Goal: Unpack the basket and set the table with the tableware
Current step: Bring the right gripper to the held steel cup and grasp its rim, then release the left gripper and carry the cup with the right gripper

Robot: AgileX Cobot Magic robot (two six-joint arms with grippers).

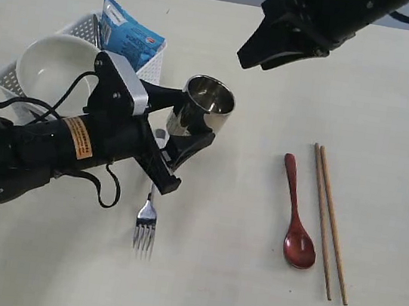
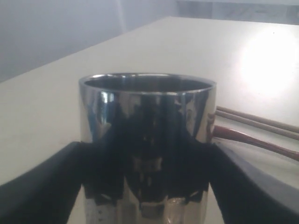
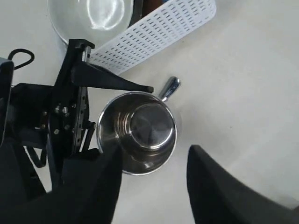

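**Step in hand (judged):** passing the cup from the left claw to the right.

**Layout, nearest first**
- The fork point(image 1: 146, 225) lies flat on the counter point(image 1: 230, 294), and its handle runs back under the left claw point(image 1: 192, 124).
- At the fork's 3 o'clock, well apart, the spoon point(image 1: 298, 219) and chopsticks point(image 1: 328, 224) lie side by side. The chopsticks are on the outer side.
- The cup point(image 1: 205, 106) is upright at the fork's 12 o'clock, just beside the handle tip. Its base is clear of the counter.
- Farther back, at the cup's 10 o'clock, the basket point(image 1: 6, 76) holds the bowl point(image 1: 49, 63) and a blue packet point(image 1: 126, 35).

**Recommendation**
- The cup should not land on the fork handle, where it would likely rock or tip.
- Hold it still, clear of the handle, and keep the rim level.
- Wait until the right claw grips the rim firmly, and release the left only then.
- Draw the left arm back along the line of the fingers so that no pad drags the smooth steel wall.

**Left claw:** set wide, with its fingers point(image 2: 42, 196) pressed against opposite sides of the cup's lower wall. It has firm hold of the cup, and the rim stands clear above the pads.

**Right claw** point(image 1: 256, 60): moves in above the counter at the cup's 1 o'clock and looks down into the cup. Its jaws are parted with nothing between them, and it touches nothing.
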